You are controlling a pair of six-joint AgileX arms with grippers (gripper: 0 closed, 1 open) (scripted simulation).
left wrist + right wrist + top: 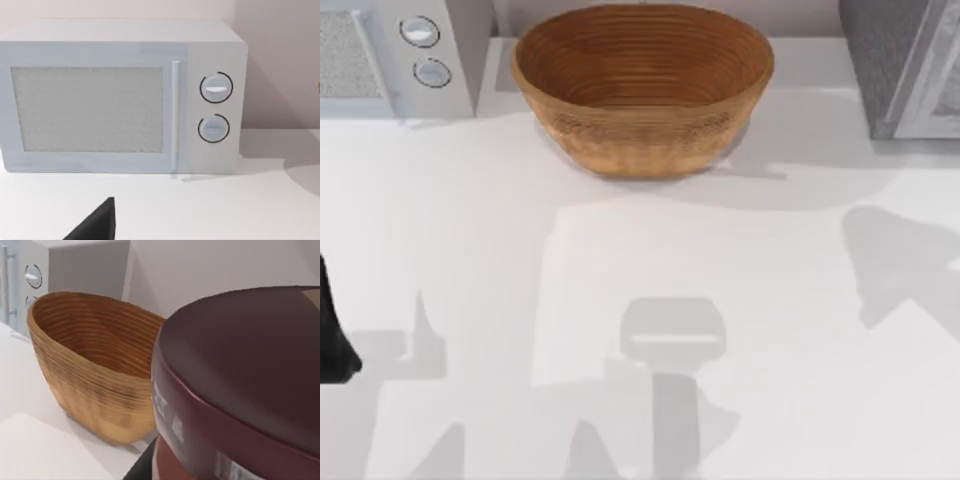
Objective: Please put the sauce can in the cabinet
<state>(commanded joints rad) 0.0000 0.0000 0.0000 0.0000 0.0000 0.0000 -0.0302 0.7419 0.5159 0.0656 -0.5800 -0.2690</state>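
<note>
Top view gives the wide layout: the woven basket [642, 85] stands at the middle of the far edge of the white bench [620, 300], the pale microwave [395, 55] with two round knobs at the far left, and the grey cabinet [905, 65] at the far right. A dark piece of my left arm [332, 330] sits at the left edge.

Left wrist view faces the microwave [120, 97] head-on, and a black tip of the left claw [97, 225] shows low in the picture; whether its fingers are apart or together I cannot tell.

Right wrist view brings the sauce can [245, 390] very close, its maroon lid uppermost, with the basket [95, 375] just beyond it. The right claw's state cannot be told.
</note>
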